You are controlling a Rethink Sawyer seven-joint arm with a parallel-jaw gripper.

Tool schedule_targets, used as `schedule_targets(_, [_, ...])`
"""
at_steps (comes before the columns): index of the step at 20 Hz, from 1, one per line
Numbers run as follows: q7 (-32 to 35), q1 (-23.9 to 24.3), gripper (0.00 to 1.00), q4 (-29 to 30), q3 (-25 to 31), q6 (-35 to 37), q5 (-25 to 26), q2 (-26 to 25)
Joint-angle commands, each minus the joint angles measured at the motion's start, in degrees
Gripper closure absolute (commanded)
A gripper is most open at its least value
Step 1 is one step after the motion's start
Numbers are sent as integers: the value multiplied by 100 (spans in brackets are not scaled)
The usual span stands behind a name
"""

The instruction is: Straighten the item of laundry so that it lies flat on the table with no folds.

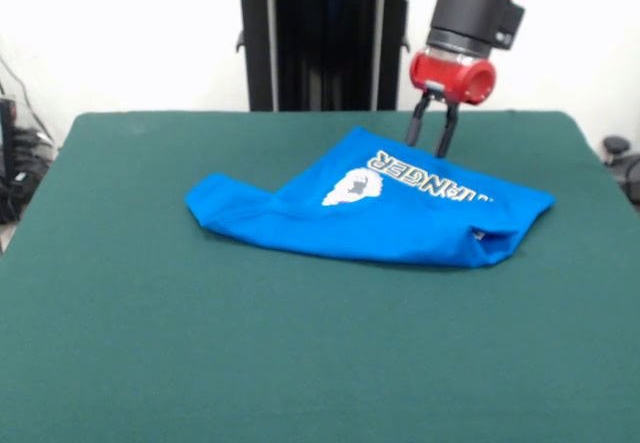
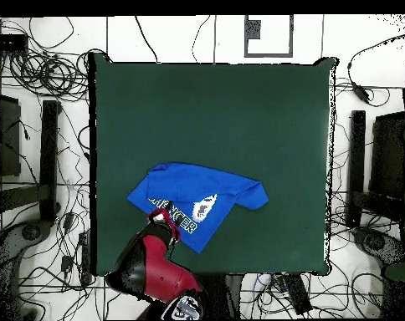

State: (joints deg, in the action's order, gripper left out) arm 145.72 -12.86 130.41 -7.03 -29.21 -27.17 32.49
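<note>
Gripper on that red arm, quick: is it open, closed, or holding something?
Gripper: open, fingers spread just above the blue T-shirt near its printed edge, holding nothing.

The shirt [image 1: 400, 213] is folded over, hiding part of its white lettering [image 1: 430, 181] and print.

We're looking at a soft, matt blue cloth T-shirt [image 1: 400, 213], creased and rumpled, its white print [image 1: 355, 186] sitting flat and chalky. The table [image 1: 300, 363] is showing a dark green, felt-like matt cover. The gripper [image 1: 432, 135] is gleaming with a glossy red housing above slim, dull black fingers [image 1: 446, 131].
</note>
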Motion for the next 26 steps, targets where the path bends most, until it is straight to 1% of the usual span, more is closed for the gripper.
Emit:
schedule_targets(1, [870, -101, 0, -641, 422, 469, -507, -375])
schedule_targets(4, [914, -81, 0, -656, 418, 314, -464, -488])
schedule_targets(13, [947, -114, 0, -733, 396, 272, -568, -531])
schedule_targets(17, [1042, -17, 0, -821, 480, 102, -447, -657])
schedule_targets(19, [1075, -57, 0, -850, 480, 50, -488, -707])
schedule_targets(23, [1193, -20, 0, -914, 527, -146, -398, -846])
schedule_targets(26, [1169, -75, 0, -998, 516, -95, -503, -868])
